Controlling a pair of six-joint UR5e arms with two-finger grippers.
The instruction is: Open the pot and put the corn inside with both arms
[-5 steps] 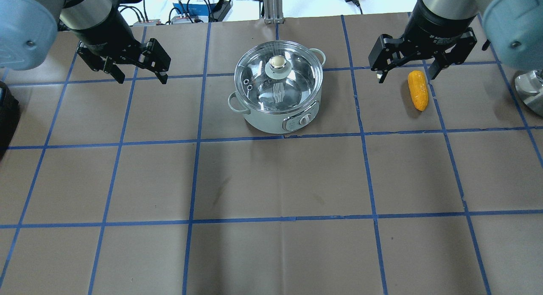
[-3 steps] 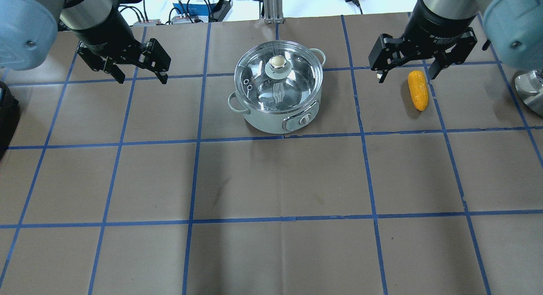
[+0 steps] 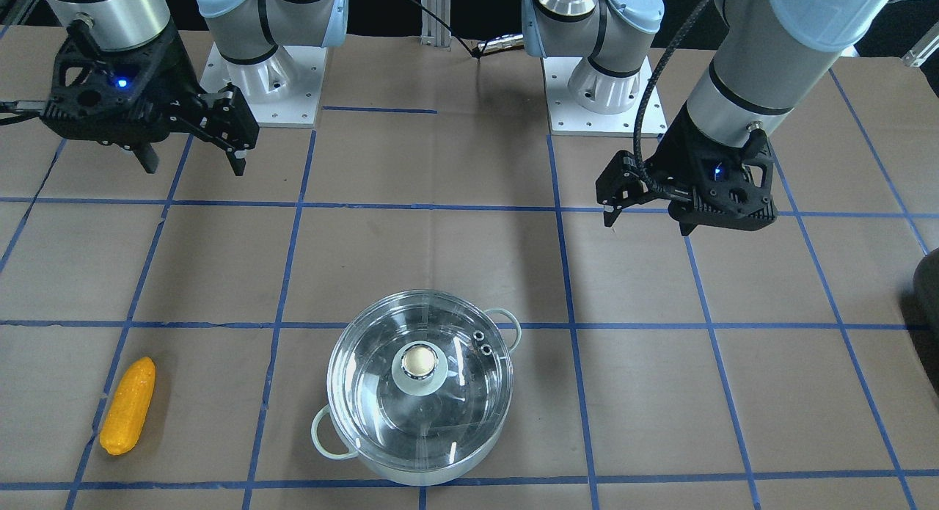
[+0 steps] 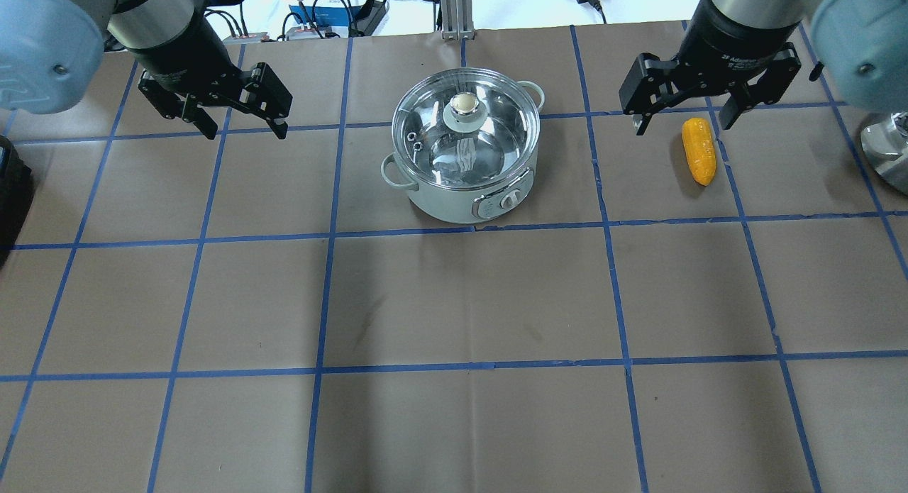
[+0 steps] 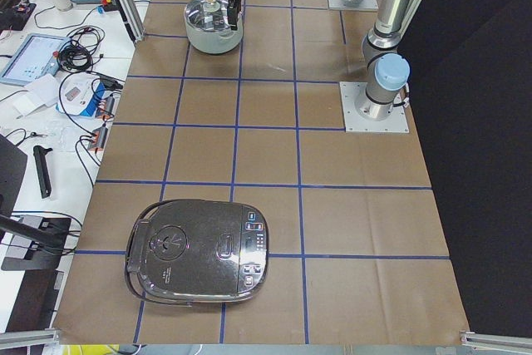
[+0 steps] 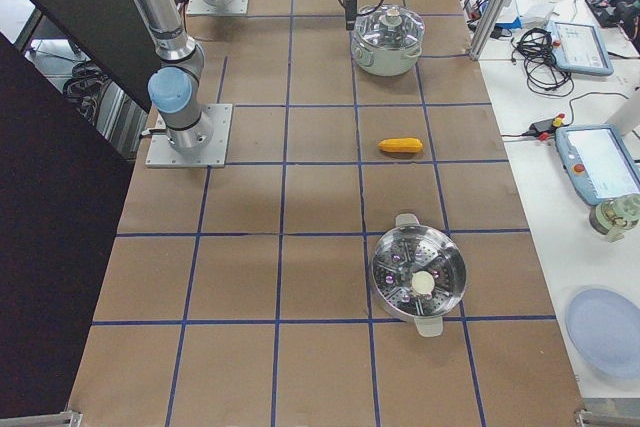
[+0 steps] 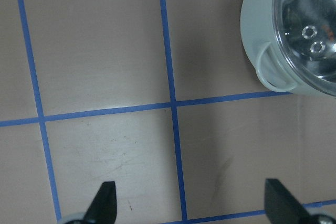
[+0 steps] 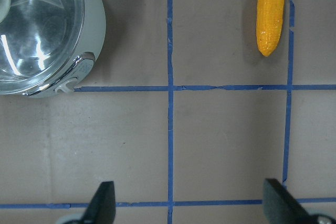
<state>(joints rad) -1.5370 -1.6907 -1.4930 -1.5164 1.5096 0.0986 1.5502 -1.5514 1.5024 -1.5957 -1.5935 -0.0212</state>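
Left hand (image 4: 247,133) edged toward pot (image 4: 447,206), spread apart, right hand (image 3: 194,169) spread, marked "Adaptive"

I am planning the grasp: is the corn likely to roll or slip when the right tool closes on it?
The corn lies on its side, round and tapered, so a sideways push would probably roll it in a curve. Its bumpy surface should help against slipping. It looks small, so likely light.

Two arms, the left arm (image 3: 741,70) and the right arm (image 3: 110,11), carry two grippers: the left gripper (image 3: 647,225) and the right gripper (image 3: 194,166). One pot (image 4: 454,202) (with one glass lid (image 4: 493,128) and one knob (image 4: 462,104)), one corn (image 4: 699,152), one black cooker (image 5: 199,248), one steamer pan (image 6: 392,265).
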